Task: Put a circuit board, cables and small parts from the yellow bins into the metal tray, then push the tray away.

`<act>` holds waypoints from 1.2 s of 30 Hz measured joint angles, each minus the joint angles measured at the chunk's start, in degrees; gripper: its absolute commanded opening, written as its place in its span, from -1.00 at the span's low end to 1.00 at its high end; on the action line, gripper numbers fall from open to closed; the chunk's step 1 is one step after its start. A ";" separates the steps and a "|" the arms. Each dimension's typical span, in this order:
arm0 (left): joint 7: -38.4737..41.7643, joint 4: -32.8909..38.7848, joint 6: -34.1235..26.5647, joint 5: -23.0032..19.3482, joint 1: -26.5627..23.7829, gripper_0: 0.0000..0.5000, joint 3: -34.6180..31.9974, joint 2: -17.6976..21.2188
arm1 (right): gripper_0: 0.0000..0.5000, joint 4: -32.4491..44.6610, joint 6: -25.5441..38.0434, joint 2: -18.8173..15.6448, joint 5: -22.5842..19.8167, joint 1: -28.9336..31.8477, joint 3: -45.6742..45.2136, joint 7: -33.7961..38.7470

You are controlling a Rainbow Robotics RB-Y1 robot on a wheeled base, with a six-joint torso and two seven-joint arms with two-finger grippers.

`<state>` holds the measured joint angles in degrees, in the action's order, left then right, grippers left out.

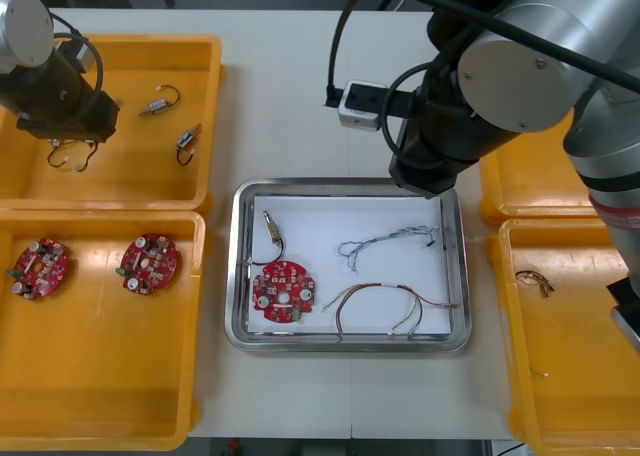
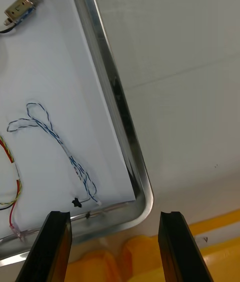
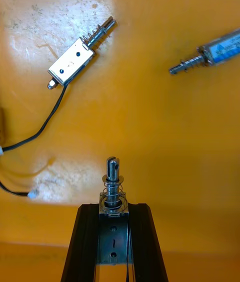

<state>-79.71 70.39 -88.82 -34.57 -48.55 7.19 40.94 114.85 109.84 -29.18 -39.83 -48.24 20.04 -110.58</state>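
Hanging over the far left yellow bin (image 1: 212, 96), the left gripper (image 1: 70, 136) is seen with its jaws shut narrowly on a held metal part (image 3: 114, 187). The part is clamped between the black fingers (image 3: 85, 242), and its spring end is pushed out past their tips. Two loose metal parts (image 3: 75, 59) are left on that bin's floor, well apart from each other. Two spare circuit boards (image 1: 40, 266) are laid side by side in the near left yellow bin (image 1: 100, 396). The right gripper (image 2: 112, 217) is held above the far right corner of the metal tray (image 1: 350, 344), with its jaws spread wide and nothing gripped; the tray's rounded corner is framed between them in the right wrist view. Four things are placed on the tray's white floor: a red circuit board (image 1: 280, 291) at the near left, a small metal part (image 1: 272, 226) just beyond it, a blue and white cable (image 1: 385, 244) toward the far right, and a red and yellow cable (image 1: 390, 306) along the near right. The tray is set on the counter (image 1: 290, 106) between the bins. A short cable (image 1: 533, 281) is left in the near right yellow bin (image 1: 570, 376).
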 measured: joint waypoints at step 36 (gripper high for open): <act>24.19 47.19 -20.69 -1.53 9.87 -1.00 8.56 -9.54 | 1.00 5.54 0.02 -21.11 -12.86 25.15 -34.36 32.71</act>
<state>-55.51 117.58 -109.51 -36.10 -38.69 15.76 31.40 120.40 109.86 -50.29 -52.68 -23.09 -14.32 -77.86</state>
